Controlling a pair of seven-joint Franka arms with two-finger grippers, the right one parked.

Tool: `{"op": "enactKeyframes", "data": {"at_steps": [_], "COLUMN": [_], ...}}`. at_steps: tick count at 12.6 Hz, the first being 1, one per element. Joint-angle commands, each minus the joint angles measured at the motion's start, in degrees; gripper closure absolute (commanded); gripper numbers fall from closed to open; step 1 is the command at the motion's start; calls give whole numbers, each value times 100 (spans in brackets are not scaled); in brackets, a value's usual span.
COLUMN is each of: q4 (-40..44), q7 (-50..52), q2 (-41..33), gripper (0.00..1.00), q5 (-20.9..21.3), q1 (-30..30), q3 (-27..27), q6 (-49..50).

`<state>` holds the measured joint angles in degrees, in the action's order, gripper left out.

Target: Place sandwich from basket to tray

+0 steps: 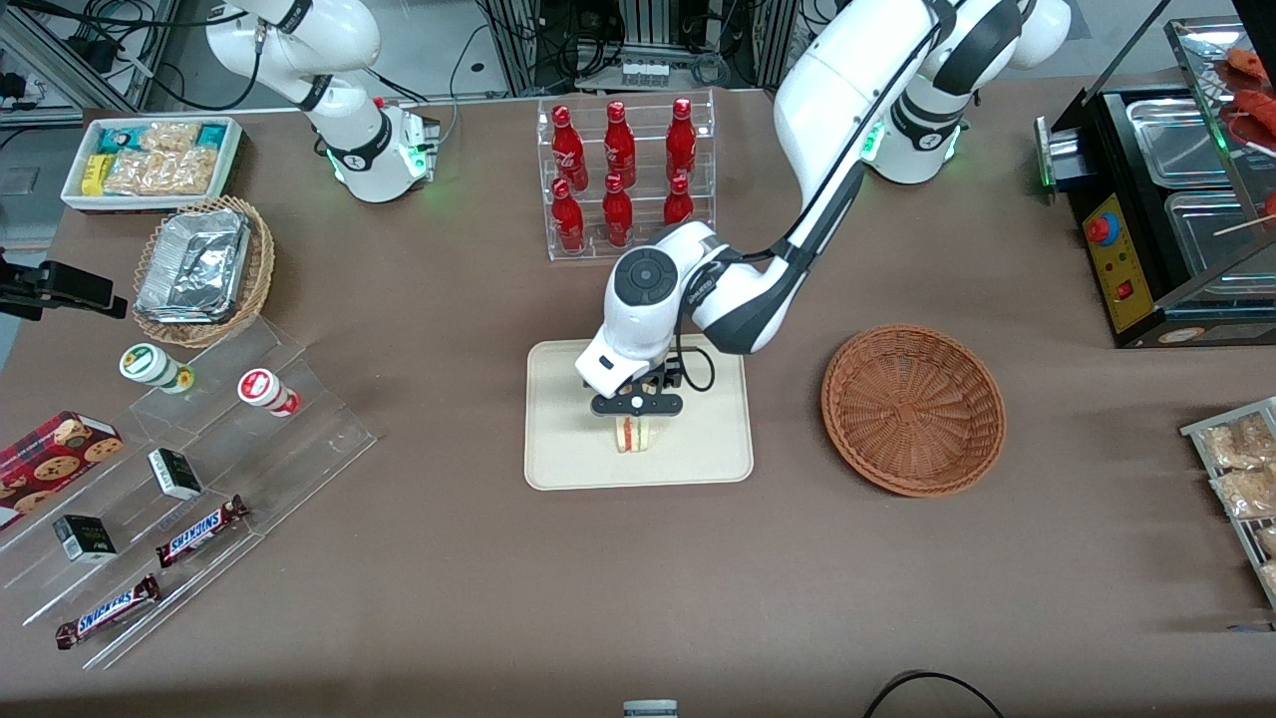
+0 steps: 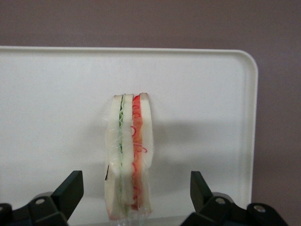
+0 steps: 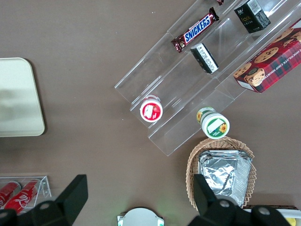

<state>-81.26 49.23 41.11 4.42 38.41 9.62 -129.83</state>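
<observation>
A matte brown table [image 1: 449,299] filled the scene, crowded with snacks around its edges. On it lay the tray [image 1: 558,459], a flat cream rectangle with rounded corners and a low smooth rim. The sandwich [image 1: 632,434] stood on edge on the tray, at about the middle; it was a thin wedge of white bread with a green layer and a red layer showing as stripes along its cut side [image 2: 129,160]. The gripper [image 1: 635,420] hung directly over it with its two black fingers [image 2: 69,190] spread wide, one on each side of the sandwich and neither touching it, so the wedge stood by itself on the tray.

Beside the tray, toward the working arm's end of the table, sat the basket [image 1: 912,409], a round shallow bowl of reddish-brown woven wicker with a ribbed, spiralling weave. Farther from the front camera than the tray stood a clear acrylic rack of red bottles [image 1: 623,175]. Toward the parked arm's end lay stepped clear acrylic shelves [image 1: 199,469] carrying chocolate bars [image 1: 202,529], small dark boxes and round-lidded cups, and a paler wicker basket holding crinkled foil containers [image 1: 194,267].
</observation>
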Motion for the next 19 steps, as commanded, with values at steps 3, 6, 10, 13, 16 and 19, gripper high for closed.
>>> {"op": "enactKeyframes", "data": {"at_steps": [3, 6, 10, 13, 16, 19], "q4": [-92, -100, -267, -285, -338, -574], "q7": [52, -35, -991, -1343, -2555, -3452], "q2": [-1234, -1982, -2799, -3257, -3705, -4145], "gripper": [0, 0, 0, 0, 0, 0], "q5": [59, 59, -11, -3, -73, -265], "q1": [-166, -727, -1466, -1809, -2459, -3048], "q3": [-153, -189, -189, -198, -189, -189], "q6": [992, 2125, 2953, 3551, 4201, 4423]}}
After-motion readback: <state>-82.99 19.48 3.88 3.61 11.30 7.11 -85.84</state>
